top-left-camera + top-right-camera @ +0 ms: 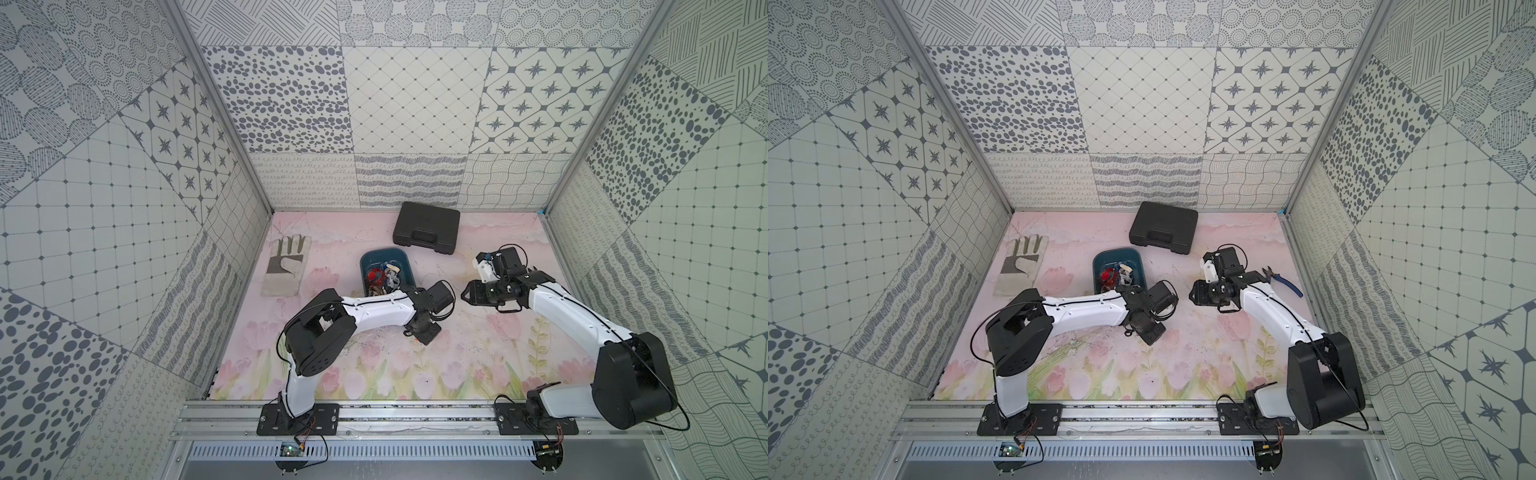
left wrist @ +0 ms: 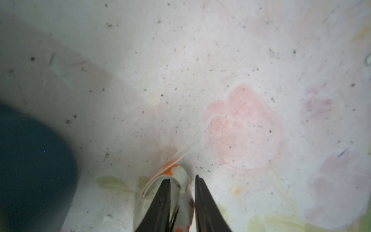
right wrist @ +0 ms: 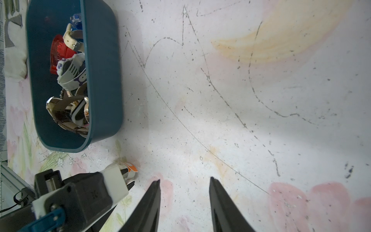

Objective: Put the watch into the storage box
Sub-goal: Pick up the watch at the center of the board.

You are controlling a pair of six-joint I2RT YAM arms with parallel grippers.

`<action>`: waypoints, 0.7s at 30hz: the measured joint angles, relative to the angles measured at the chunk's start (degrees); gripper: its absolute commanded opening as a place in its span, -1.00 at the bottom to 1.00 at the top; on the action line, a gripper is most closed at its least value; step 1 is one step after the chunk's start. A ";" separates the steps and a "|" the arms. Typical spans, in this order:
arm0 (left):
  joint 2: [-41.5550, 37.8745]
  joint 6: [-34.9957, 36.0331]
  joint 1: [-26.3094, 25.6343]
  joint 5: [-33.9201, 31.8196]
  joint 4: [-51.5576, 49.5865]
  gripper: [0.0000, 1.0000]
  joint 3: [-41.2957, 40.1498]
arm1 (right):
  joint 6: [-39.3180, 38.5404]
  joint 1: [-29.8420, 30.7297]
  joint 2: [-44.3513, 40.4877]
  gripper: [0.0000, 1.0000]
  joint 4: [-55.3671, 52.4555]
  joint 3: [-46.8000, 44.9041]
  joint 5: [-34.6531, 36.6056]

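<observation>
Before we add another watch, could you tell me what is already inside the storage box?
The storage box holds several watches: a red one, a white-and-purple one, a cream strap, and brown-strapped ones. Whatever lies under the pile is covered.

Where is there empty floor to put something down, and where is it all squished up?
Bare mat lies between the work glove and the storage box, and along the front tulips behind both arms. It's crowded inside the box, heaped with watches, and beside it, where the left claw is down at the white-and-orange watch.
</observation>
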 measured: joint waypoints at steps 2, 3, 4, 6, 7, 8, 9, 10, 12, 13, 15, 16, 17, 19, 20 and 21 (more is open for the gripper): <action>0.04 -0.11 0.00 0.31 0.02 -0.79 0.07 | -0.02 0.00 0.00 -0.12 0.02 0.00 0.00; 0.04 -0.02 0.00 0.42 0.00 -0.82 0.07 | -0.04 0.00 0.00 -0.13 0.02 0.00 0.02; 0.04 0.07 0.00 0.57 0.00 -0.83 0.11 | -0.07 0.00 0.00 -0.12 0.02 0.00 0.02; 0.04 -0.09 0.00 0.79 0.00 -0.86 0.15 | -0.09 0.02 0.00 -0.12 0.04 0.00 0.00; 0.04 -0.11 0.00 0.90 0.00 -0.87 0.15 | -0.13 0.02 0.00 -0.12 0.09 0.00 0.00; 0.04 -0.11 0.00 0.98 0.00 -0.87 0.15 | -0.17 0.02 0.00 -0.12 0.15 0.00 0.00; 0.04 -0.11 0.00 1.07 0.00 -0.86 0.15 | -0.22 0.02 0.00 -0.12 0.22 0.00 0.00; 0.02 -0.11 0.00 1.16 0.00 -0.86 0.15 | -0.24 0.02 0.00 -0.12 0.28 0.00 0.00; -0.15 -0.13 0.00 1.27 0.00 -0.87 0.15 | -0.26 0.02 0.00 -0.13 0.42 0.00 0.00; -0.37 -0.13 0.00 1.36 -0.04 -0.87 0.15 | -0.26 0.02 0.00 -0.13 0.42 0.00 0.00; -1.18 -0.13 0.00 1.62 -0.07 -0.87 0.15 | -0.33 0.02 0.00 -0.13 0.39 0.00 0.00; -1.57 -0.13 0.00 1.68 -0.07 -0.87 0.17 | -0.42 0.02 0.00 -0.13 0.42 0.00 0.00; -2.10 -0.13 0.00 1.77 -0.17 -0.87 0.26 | -0.46 0.02 0.00 -0.13 0.42 0.00 0.00; -3.39 -0.15 0.00 2.05 -0.42 -0.86 0.42 | -0.50 0.02 0.00 -0.13 0.42 0.00 0.00; -4.20 -0.15 0.00 2.25 -0.48 -0.86 0.48 | -0.52 0.02 0.00 -0.13 0.42 0.00 0.00; -5.16 -0.17 0.00 2.29 -0.48 -0.86 0.61 | -0.55 0.02 0.00 -0.12 0.42 0.00 0.00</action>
